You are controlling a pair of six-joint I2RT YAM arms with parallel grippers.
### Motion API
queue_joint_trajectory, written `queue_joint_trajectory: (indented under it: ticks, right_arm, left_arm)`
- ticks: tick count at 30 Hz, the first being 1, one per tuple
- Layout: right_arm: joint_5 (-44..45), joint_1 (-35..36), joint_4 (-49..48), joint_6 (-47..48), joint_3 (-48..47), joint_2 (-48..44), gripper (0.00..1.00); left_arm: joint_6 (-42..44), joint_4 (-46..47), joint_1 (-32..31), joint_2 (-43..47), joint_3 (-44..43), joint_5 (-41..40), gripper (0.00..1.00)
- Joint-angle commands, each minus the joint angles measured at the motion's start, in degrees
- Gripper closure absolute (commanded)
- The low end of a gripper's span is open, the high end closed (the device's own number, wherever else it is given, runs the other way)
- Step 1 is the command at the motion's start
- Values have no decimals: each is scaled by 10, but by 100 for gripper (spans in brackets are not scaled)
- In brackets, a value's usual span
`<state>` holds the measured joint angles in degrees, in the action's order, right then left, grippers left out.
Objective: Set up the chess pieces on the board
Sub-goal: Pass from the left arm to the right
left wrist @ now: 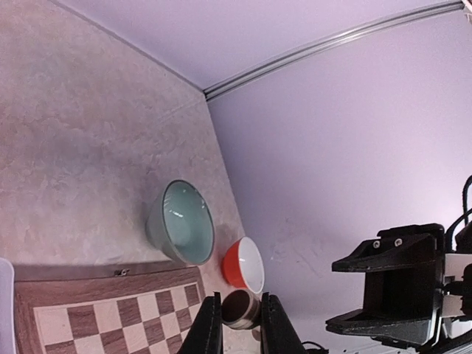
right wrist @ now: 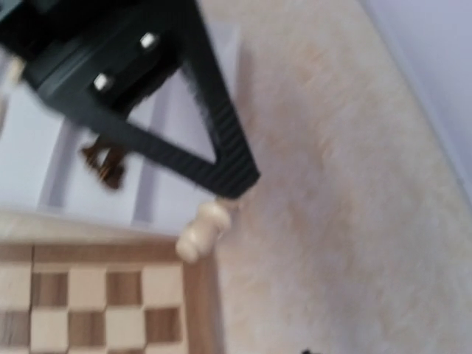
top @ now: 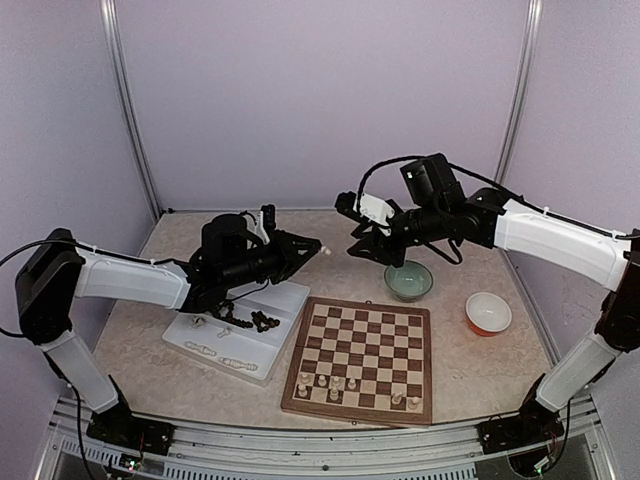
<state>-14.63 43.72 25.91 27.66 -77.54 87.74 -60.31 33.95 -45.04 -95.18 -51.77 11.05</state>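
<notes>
Tray point(top: 205, 345), left on the table point(top: 150, 265): dark chess pieces point(top: 258, 320) in a cluster and a few cream ones, none yet placed; left gripper point(left wrist: 240, 326) pinching 1 cream piece point(right wrist: 203, 230), aloft beyond the far left corner of the board point(top: 362, 330); board carries only a handful of cream pieces in its 2 near rows, no dark ones, so most of the job is judged left; right gripper point(left wrist: 335, 290) spread, empty, close opposite the left one, possibly crowding it; green bowl point(top: 408, 280) and red bowl point(top: 488, 313) off the board, far side and right

tray point(top: 287, 299) left of board point(top: 362, 347)
</notes>
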Motion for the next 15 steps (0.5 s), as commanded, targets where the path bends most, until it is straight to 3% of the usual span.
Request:
queue_joint_trajectory:
  ticks: [1,15]
  right_arm:
    - [-4,17,-38,-18,-40,26,62]
    - [54,49,-71,-10,-69,65,63]
  left_arm:
    - [-68,91,1,12,0,-35,90]
    - [-100,129,6,8,0,-9,90]
